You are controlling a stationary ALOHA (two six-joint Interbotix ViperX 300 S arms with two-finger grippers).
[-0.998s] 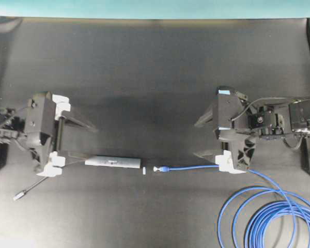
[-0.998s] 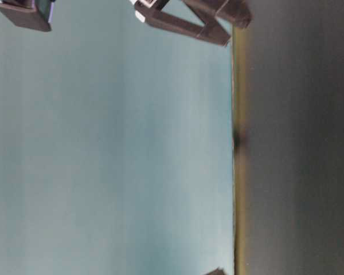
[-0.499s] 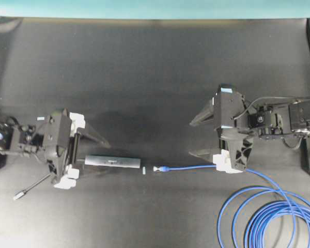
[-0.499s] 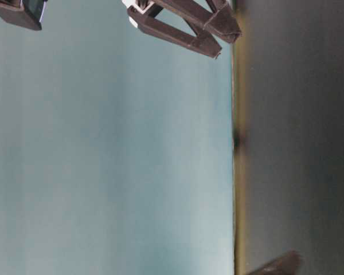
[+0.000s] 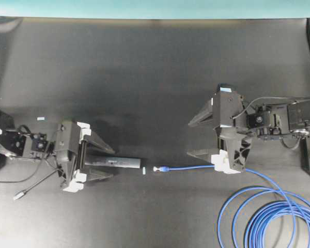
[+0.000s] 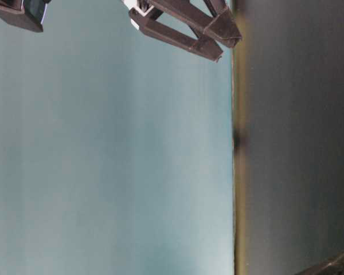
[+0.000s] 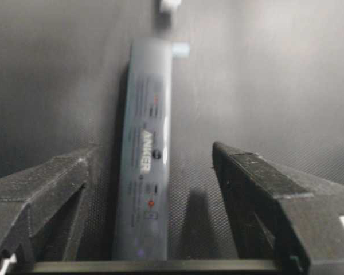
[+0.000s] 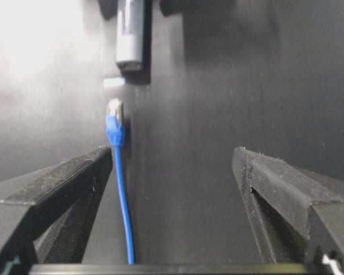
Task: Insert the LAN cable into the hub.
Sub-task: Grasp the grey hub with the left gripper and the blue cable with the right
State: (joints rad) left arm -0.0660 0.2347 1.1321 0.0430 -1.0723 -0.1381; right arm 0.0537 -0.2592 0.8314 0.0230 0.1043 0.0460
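The hub lies flat on the black table, long axis left to right. My left gripper is open and its fingers straddle the hub's left half without touching it. In the left wrist view the hub lies between the fingers, nearer the left one, and the gripper is open. The LAN cable lies straight, its plug a short gap from the hub's right end. My right gripper is open above the cable. In the right wrist view the cable runs beside the left finger of the open gripper.
The cable's loops lie at the front right. The hub's thin grey lead ends in a silver plug at the front left. A small pale bit lies between the hub and the cable plug. The table-level view shows a gripper's fingers and part of their white mount.
My left arm has moved right and lower, so its open fingers now straddle the hub. My right gripper has shifted slightly left. The hub and the cable have not moved.
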